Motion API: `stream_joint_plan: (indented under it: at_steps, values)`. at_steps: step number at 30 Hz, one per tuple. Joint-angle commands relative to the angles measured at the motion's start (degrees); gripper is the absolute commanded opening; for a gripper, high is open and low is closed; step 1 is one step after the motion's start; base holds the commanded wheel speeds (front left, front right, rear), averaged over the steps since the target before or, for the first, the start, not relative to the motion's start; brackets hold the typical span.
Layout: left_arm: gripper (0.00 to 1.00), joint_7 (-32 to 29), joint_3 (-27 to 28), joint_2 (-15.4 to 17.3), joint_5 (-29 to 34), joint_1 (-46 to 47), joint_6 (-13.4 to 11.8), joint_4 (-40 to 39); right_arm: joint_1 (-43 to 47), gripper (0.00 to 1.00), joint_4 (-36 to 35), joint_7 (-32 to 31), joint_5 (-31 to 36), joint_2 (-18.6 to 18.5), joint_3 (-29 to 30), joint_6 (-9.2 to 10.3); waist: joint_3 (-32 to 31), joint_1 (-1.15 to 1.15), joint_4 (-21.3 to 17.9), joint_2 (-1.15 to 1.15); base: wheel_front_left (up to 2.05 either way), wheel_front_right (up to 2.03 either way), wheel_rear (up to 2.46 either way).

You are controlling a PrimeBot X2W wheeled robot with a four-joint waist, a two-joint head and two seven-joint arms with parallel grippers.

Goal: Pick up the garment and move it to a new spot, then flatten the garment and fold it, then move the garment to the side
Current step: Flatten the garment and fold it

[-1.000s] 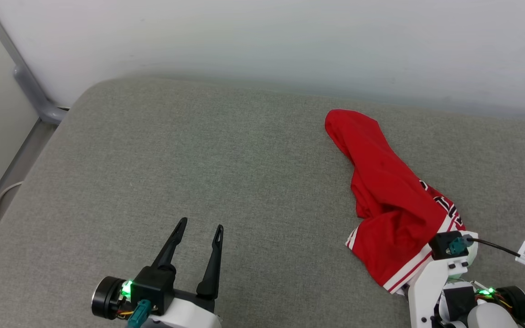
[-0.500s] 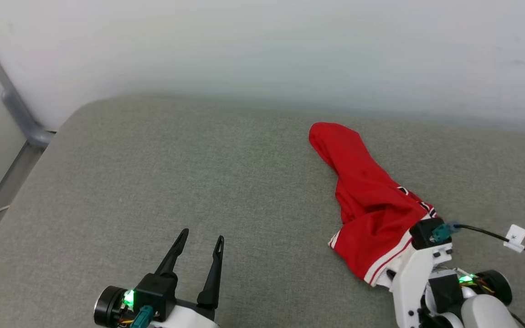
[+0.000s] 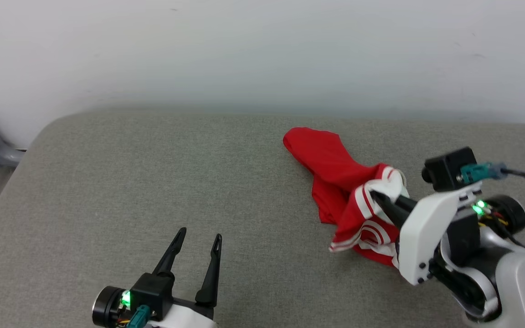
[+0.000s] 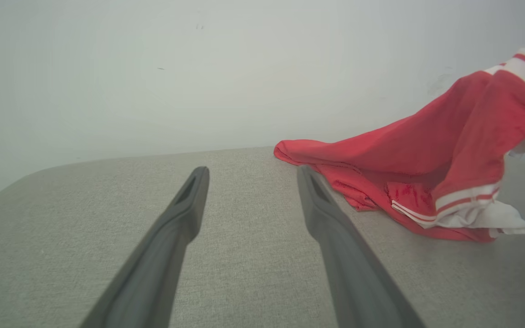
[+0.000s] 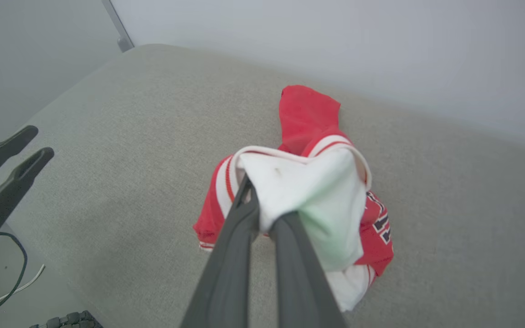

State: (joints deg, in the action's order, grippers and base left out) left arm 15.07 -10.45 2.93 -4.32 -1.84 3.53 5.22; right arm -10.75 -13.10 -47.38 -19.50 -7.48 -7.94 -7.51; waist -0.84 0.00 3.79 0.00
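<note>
On the grey cushion (image 3: 153,173), right claw (image 3: 375,197) gripping the garment (image 3: 326,159), left claw (image 3: 200,234) wide, well apart, wall (image 3: 244,45) behind

Bare indoor room: grey cushioned surface (image 3: 153,182), white wall (image 3: 244,45).

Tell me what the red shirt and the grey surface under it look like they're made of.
The red shirt: seemingly thin, soft jersey knit, matte; it sags and creases limply where the right claw pinches its white part. The grey surface: probably woven upholstery cloth over padding, matte; fine flecked weave, rounded edge.
</note>
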Motion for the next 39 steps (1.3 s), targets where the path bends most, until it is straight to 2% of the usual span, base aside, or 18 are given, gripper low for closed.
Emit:
stream_joint_plan:
  at_steps: [1,6,11,14,18,26,28,33,39]
  values:
    - [1.00,0.14,0.01,-0.07,-0.46,0.75,-0.27,-0.24,-3.91,0.00,0.34,1.15,-1.04,0.85,-1.55,0.04,-0.23,0.00,0.38,0.00,0.00,0.00,0.00]
    - [1.00,0.14,0.02,-0.06,-0.74,0.27,-0.61,-0.06,-15.43,0.00,3.65,6.42,-5.00,3.78,-4.09,0.04,-0.86,0.00,1.68,0.00,0.00,0.00,0.00]
    - [1.00,0.15,0.48,-0.07,-1.16,-0.43,-1.10,-0.07,-25.57,0.00,8.16,15.72,-10.21,4.63,-2.66,0.04,-1.47,0.00,3.04,0.00,0.00,0.00,0.00]
    - [1.00,0.14,0.73,-0.07,-1.38,-1.00,-1.51,-0.27,-27.71,0.00,10.55,19.11,-11.44,4.59,-0.27,0.04,-1.90,0.00,3.48,0.00,0.00,0.00,0.00]
    - [1.00,0.15,1.36,-0.07,-1.60,-1.58,-1.69,-0.66,-22.75,0.00,10.99,17.03,-8.62,4.64,3.10,0.04,-2.08,0.00,3.41,0.00,0.00,0.00,0.00]
    - [1.00,0.15,3.09,-0.08,-1.48,-0.73,-1.46,-1.12,-0.45,0.00,8.23,8.48,-7.89,1.70,11.84,0.04,-0.03,0.00,1.80,0.00,0.00,0.00,0.00]
    - [1.00,0.14,3.01,-0.08,-1.47,-0.52,-1.35,-0.98,1.29,0.00,8.87,8.44,-7.70,1.69,13.41,0.03,0.31,0.00,1.48,0.00,0.00,0.00,0.00]
    - [1.00,0.14,2.52,-0.08,-1.32,0.78,-1.19,-0.62,4.96,0.00,18.01,9.49,-4.23,0.90,20.96,0.04,2.19,0.00,0.33,0.00,0.00,0.00,0.00]
    - [1.00,0.15,2.14,-0.07,-1.15,2.54,-1.02,-0.29,0.02,0.00,30.95,14.61,0.01,2.04,28.26,0.04,3.67,0.00,0.13,0.00,0.00,0.00,0.00]
